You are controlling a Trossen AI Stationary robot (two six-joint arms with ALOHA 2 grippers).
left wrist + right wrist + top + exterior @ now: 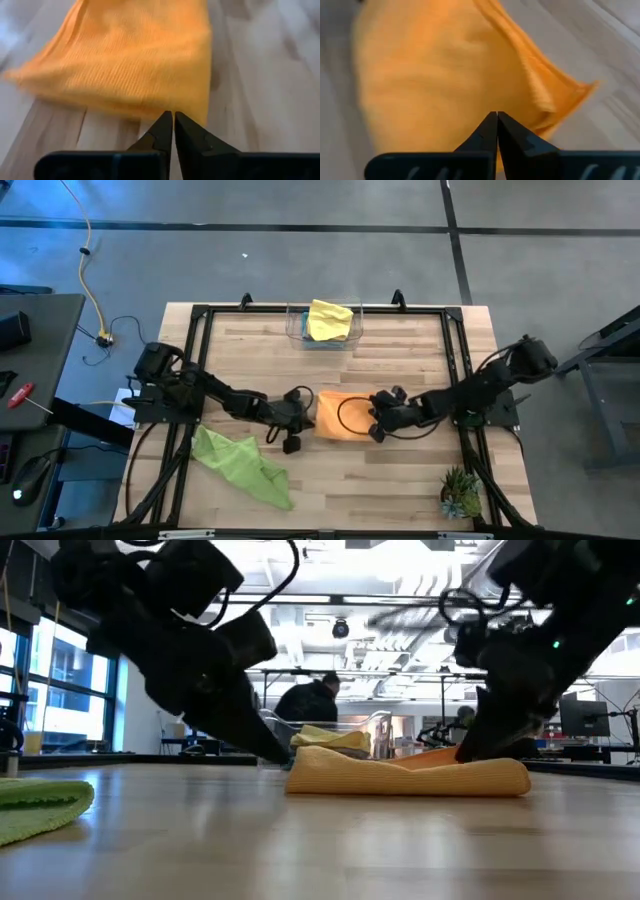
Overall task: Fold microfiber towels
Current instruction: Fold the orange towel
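Orange towel (340,416), doubled, mid-counter. My left hand (303,412) and right hand (378,426): both pinched shut at opposite edges, apparently gripping the towel. Advice: press the crease flat, align the corners.

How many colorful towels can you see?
4: an orange towel mid-table between the arms, a lime green towel near the left arm, a yellow and a blue towel in the clear bin. More may be hidden underneath.

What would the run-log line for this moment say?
stage: folding orange towel mid-table | left gripper: shut at its edge | right gripper: shut over it | lime green towel: crumpled, unfolded | yellow towel: in clear bin
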